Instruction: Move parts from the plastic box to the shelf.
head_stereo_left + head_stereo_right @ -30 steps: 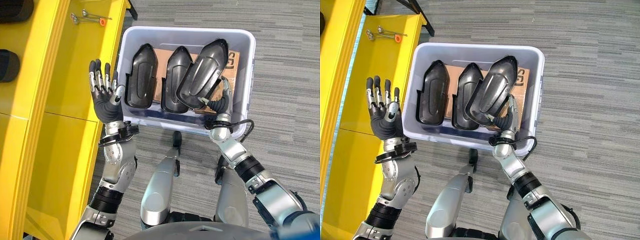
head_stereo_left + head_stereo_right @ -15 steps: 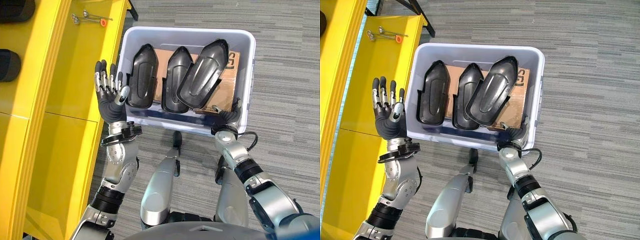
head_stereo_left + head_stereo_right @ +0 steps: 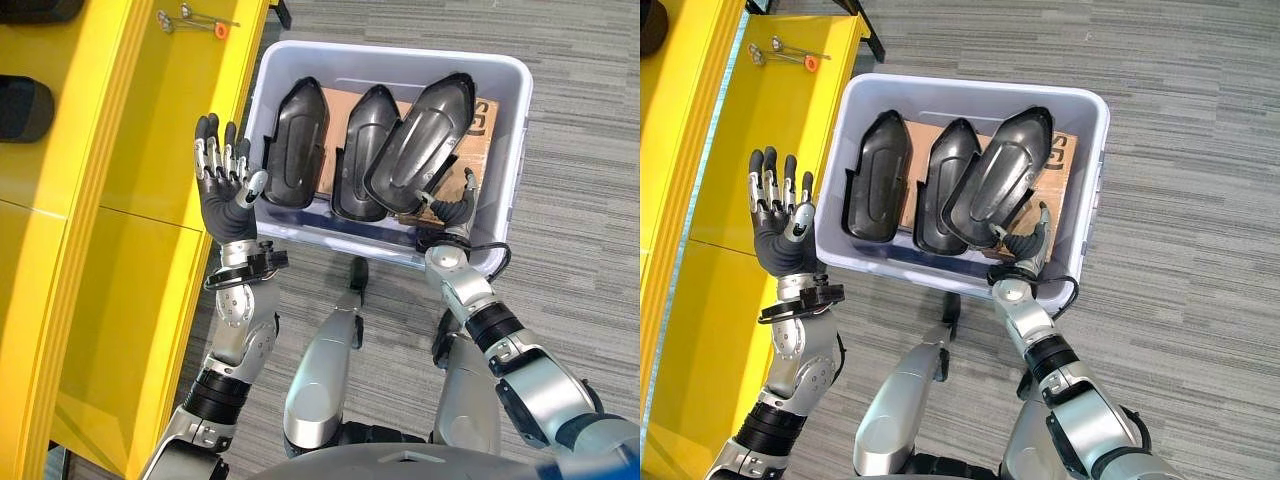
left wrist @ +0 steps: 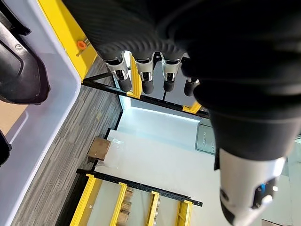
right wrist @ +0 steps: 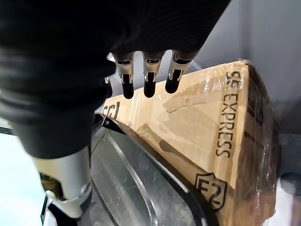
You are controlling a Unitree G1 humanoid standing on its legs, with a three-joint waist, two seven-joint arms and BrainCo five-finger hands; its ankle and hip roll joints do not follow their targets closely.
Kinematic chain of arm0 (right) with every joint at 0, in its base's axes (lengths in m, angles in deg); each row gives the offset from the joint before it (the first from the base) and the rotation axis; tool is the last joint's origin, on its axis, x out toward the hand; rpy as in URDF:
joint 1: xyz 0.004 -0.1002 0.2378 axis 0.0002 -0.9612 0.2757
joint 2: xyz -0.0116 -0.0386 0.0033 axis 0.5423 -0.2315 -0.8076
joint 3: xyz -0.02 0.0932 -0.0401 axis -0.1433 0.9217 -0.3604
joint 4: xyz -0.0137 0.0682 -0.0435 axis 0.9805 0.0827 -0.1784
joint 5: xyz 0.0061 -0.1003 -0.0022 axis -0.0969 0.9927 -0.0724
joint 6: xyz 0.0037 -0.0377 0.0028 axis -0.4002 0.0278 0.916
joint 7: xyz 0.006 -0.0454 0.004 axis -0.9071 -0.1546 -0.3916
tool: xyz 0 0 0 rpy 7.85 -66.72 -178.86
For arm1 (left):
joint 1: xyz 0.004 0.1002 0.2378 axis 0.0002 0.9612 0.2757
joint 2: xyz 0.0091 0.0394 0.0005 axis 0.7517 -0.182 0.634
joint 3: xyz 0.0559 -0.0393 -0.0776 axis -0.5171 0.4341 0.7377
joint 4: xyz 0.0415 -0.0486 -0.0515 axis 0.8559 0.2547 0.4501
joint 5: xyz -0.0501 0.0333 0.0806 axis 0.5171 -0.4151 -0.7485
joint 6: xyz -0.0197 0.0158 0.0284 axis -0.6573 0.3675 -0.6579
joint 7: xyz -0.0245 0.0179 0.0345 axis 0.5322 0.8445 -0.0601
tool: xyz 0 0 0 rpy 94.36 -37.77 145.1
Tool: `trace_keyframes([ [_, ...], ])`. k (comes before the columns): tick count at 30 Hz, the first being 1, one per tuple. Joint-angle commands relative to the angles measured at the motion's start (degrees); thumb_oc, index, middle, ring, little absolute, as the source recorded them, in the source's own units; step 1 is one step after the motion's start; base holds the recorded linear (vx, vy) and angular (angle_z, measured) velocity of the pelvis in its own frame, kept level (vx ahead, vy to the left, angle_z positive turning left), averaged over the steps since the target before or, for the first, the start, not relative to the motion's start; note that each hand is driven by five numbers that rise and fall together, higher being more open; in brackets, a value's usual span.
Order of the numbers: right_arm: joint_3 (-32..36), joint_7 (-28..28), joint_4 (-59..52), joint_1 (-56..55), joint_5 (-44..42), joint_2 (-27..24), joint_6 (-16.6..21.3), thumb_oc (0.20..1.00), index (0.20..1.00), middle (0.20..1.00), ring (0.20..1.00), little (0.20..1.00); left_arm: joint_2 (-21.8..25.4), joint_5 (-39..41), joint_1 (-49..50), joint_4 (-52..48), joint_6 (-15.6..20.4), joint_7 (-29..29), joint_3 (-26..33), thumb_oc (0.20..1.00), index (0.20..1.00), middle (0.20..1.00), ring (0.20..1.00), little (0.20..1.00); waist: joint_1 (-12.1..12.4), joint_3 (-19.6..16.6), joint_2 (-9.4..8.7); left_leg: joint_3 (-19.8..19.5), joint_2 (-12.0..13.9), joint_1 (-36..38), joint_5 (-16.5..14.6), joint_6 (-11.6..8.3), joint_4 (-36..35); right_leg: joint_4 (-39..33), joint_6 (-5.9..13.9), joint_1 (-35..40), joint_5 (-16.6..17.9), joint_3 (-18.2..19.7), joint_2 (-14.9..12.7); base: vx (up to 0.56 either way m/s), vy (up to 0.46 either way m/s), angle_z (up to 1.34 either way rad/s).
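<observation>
The pale plastic box (image 3: 390, 55) stands on the floor and holds three black moulded parts: left part (image 3: 297, 142), middle part (image 3: 362, 150) and right part (image 3: 425, 140), which leans over the middle one. My right hand (image 3: 455, 205) is inside the box's near right corner, open, fingers (image 5: 148, 77) straight over a cardboard carton (image 5: 211, 117), just beside the right part's lower end (image 5: 141, 188). My left hand (image 3: 225, 195) is raised outside the box's left wall, palm facing inward, open and empty.
The yellow shelf (image 3: 150, 130) runs along the left. A black part (image 3: 25, 105) lies on its upper level, and small metal tools with an orange piece (image 3: 195, 18) on the lower one. Grey carpet surrounds the box.
The whole picture has shifted, so the camera moved. My right hand moved away from the right part, drew back to the near rim, then went back in beside it. The left hand edged closer to the box.
</observation>
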Motion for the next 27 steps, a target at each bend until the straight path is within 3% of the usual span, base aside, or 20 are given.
trace_keyframes([
  [1, 1.6, 0.1, -4.4, 2.3, 1.8, 2.3, 3.4, 1.0, 1.0, 1.0, 1.0, 1.0, 2.6, -2.5, -1.2, -5.4, 0.9, -0.3, 0.0, 1.0, 1.0, 1.0, 1.0, 1.0, 0.4, 0.5, -0.46, -0.5, -1.3, -1.2, -0.3, 1.11, 0.5, -5.3, -2.45, 1.9, 8.2, 0.3, 0.1, 0.0, 0.0, 0.0],
  [3, 1.6, 0.2, -4.5, 2.3, 1.7, 2.3, 3.3, 1.0, 1.0, 1.0, 1.0, 1.0, 2.6, -2.5, -1.2, -5.4, 0.8, -0.2, 0.0, 1.0, 1.0, 1.0, 1.0, 1.0, 0.4, 0.5, -0.46, -0.5, -1.3, -1.1, -0.3, 1.11, 0.5, -5.3, -2.45, 1.9, 8.2, 0.3, 0.2, 0.0, 0.0, 0.0],
  [4, 1.9, 0.8, -4.7, 1.3, -3.8, 2.8, 2.3, 1.0, 1.0, 1.0, 1.0, 1.0, 2.6, -2.2, -1.0, -4.9, 1.7, -0.6, 0.2, 1.0, 1.0, 1.0, 1.0, 1.0, 0.2, 0.5, -0.54, -0.2, -1.2, -1.0, -0.5, 1.24, 0.4, -5.5, -2.5, 1.8, 8.3, 0.4, 0.2, 0.0, 0.0, 0.0],
  [6, 2.2, 0.2, -3.8, 1.2, -5.9, 3.0, 2.3, 1.0, 1.0, 1.0, 1.0, 1.0, 2.7, -2.6, -1.1, -4.7, 2.0, -0.4, 0.0, 1.0, 1.0, 1.0, 1.0, 1.0, 0.2, 0.5, -0.48, -0.2, -1.2, -1.0, -0.5, 1.23, 0.4, -5.4, -2.52, 1.8, 8.2, 0.4, 0.2, 0.0, 0.0, 0.0],
  [10, 3.5, -1.8, 1.6, 0.7, -21.1, 5.0, 2.5, 1.0, 1.0, 1.0, 1.0, 1.0, 2.6, -2.7, -1.9, -3.9, 1.9, 0.5, -0.5, 1.0, 1.0, 1.0, 1.0, 1.0, 0.3, 0.5, -0.61, -0.3, -1.3, -1.2, -0.8, 1.29, 0.7, -4.8, -2.57, 1.6, 7.8, 0.4, 0.2, 0.0, 0.0, 0.0],
  [18, 4.2, -4.2, 7.9, 5.6, -22.8, 5.0, -0.9, 1.0, 1.0, 1.0, 1.0, 1.0, 2.9, -0.9, -3.4, -3.1, 0.8, -0.5, -0.5, 1.0, 1.0, 1.0, 1.0, 1.0, 1.8, 0.5, -0.75, -0.7, -1.6, -2.0, -0.6, 1.46, 0.9, -4.7, -2.5, 1.3, 8.0, -0.7, 0.1, 0.0, -0.01, 0.02],
  [27, 5.9, -8.0, 13.3, 12.7, -22.3, 1.8, -1.5, 1.0, 1.0, 1.0, 1.0, 1.0, 3.6, -0.4, -4.9, -3.5, -1.2, -1.3, -0.7, 1.0, 1.0, 1.0, 1.0, 1.0, 4.1, 0.5, -1.06, -1.5, -2.1, -3.2, -0.4, 1.63, 1.5, -5.2, -2.23, 1.6, 8.2, -2.2, -0.2, 0.0, -0.014, 0.08],
])
